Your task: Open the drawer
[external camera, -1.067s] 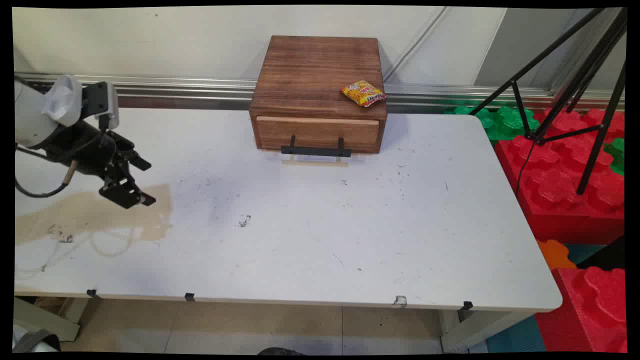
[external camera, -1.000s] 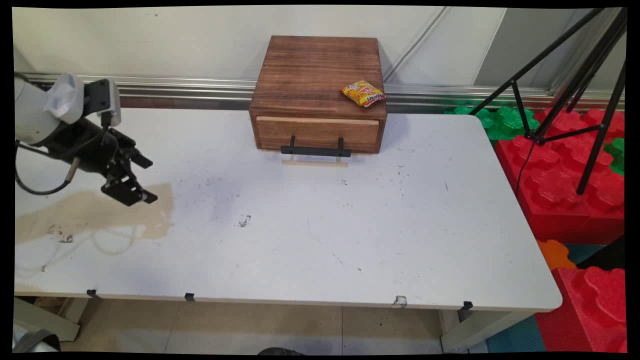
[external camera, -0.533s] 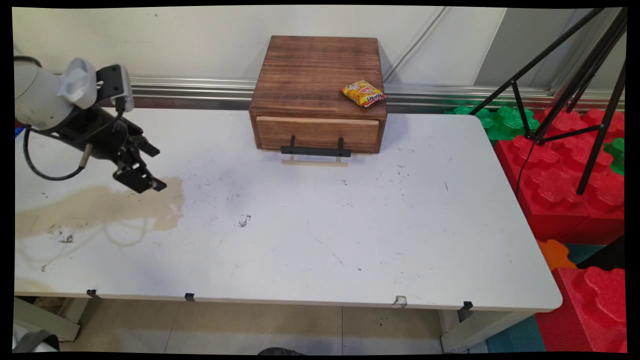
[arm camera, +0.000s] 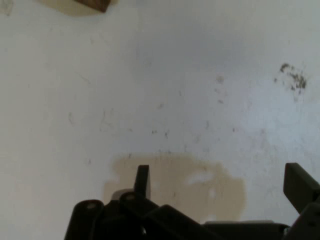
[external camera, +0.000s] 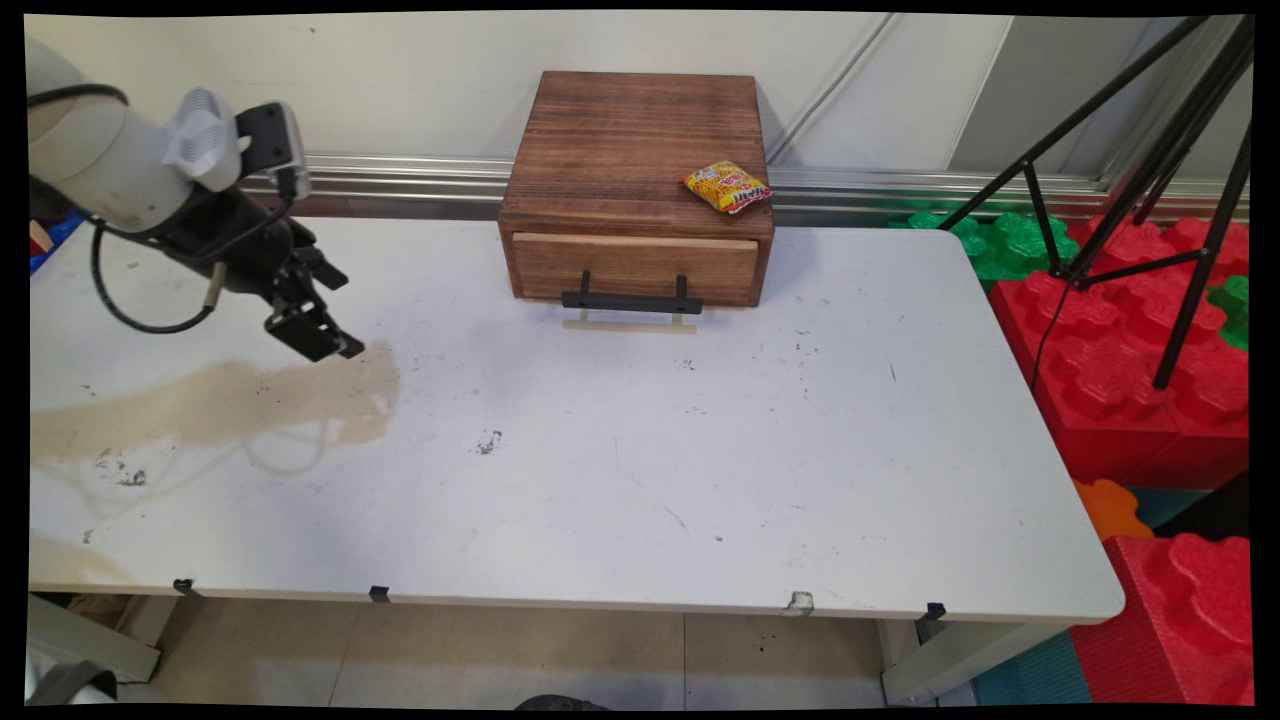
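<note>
My black gripper (external camera: 342, 316) hangs open and empty over the left part of the white table (external camera: 700, 480), pointing down and to the right. In the hand view the gripper (arm camera: 220, 182) is spread wide above bare, scuffed tabletop, and only a corner of the box (arm camera: 93, 4) shows at the top edge. A brown wooden drawer box (external camera: 635, 150) stands at the back middle, well to the right of the gripper. Its drawer (external camera: 635, 265) is shut, with a black handle (external camera: 632, 299) on the front. A yellow and red snack packet (external camera: 728, 186) lies on the box's top right.
Black tripod legs (external camera: 1120, 170) stand off the table's right end over red foam blocks (external camera: 1120, 380) and green foam blocks (external camera: 1000, 240). A metal rail (external camera: 400, 175) runs along the wall behind the table. A dark scuff mark (external camera: 489, 441) sits left of the table's middle.
The gripper has moved up and to the right, toward the back of the table and nearer the box. It stays open and empty. Box and packet have not moved.
</note>
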Controlling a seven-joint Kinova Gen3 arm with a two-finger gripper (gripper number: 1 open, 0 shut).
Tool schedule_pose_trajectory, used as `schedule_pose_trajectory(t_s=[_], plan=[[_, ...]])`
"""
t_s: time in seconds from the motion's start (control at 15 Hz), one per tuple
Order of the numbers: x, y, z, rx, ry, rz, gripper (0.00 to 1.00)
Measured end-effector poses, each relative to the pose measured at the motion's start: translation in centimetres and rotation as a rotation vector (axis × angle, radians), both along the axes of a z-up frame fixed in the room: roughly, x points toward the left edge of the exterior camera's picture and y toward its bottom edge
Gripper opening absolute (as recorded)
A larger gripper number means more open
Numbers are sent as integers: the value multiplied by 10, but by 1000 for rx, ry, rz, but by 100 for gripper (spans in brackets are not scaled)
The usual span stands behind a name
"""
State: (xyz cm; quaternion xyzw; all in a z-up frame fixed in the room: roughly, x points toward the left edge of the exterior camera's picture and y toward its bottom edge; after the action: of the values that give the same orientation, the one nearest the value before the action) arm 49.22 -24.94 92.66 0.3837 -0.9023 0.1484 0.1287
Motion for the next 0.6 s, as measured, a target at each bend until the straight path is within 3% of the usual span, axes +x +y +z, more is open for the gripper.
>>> schedule_pose_trajectory(t_s=[0.6], plan=[[-32,-27,7,3,-19,3,100]])
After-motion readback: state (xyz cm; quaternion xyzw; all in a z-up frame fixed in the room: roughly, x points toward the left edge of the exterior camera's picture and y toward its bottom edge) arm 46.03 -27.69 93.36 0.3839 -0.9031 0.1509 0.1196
